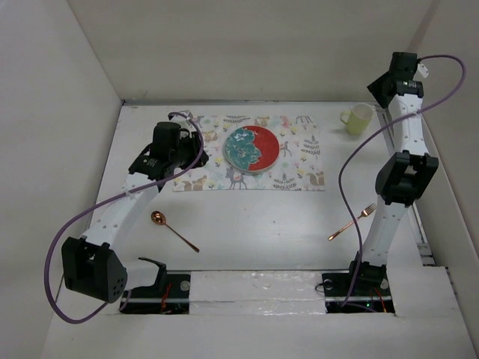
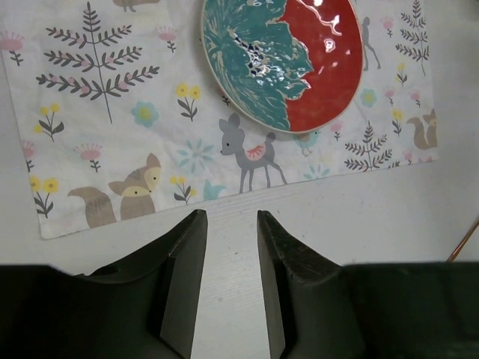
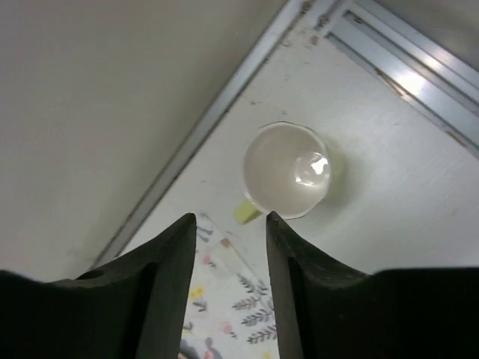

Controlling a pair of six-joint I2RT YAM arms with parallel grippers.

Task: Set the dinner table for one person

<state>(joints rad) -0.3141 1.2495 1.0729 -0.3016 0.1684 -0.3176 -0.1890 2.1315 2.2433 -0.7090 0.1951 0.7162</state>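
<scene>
The white dinner table (image 1: 254, 217) carries an animal-and-leaf patterned placemat (image 1: 299, 161). On the mat lies a teal and red plate (image 1: 252, 149). My left gripper (image 1: 198, 146) hovers at the mat's left end. In the left wrist view it (image 2: 232, 217) is open over bare table (image 2: 359, 217), just off the mat's edge (image 2: 112, 112), with the plate (image 2: 284, 60) ahead. My right gripper (image 1: 379, 90) is raised at the far right, above a pale yellow-green mug (image 1: 358, 118). In its own view it (image 3: 230, 218) is open and empty, with the mug (image 3: 288, 168) below.
A copper spoon (image 1: 172, 228) lies on the table at the near left, beside the left arm. A copper fork (image 1: 352, 221) lies at the near right, next to the right arm. White walls enclose the table, and a metal rail (image 3: 404, 52) runs along its right side.
</scene>
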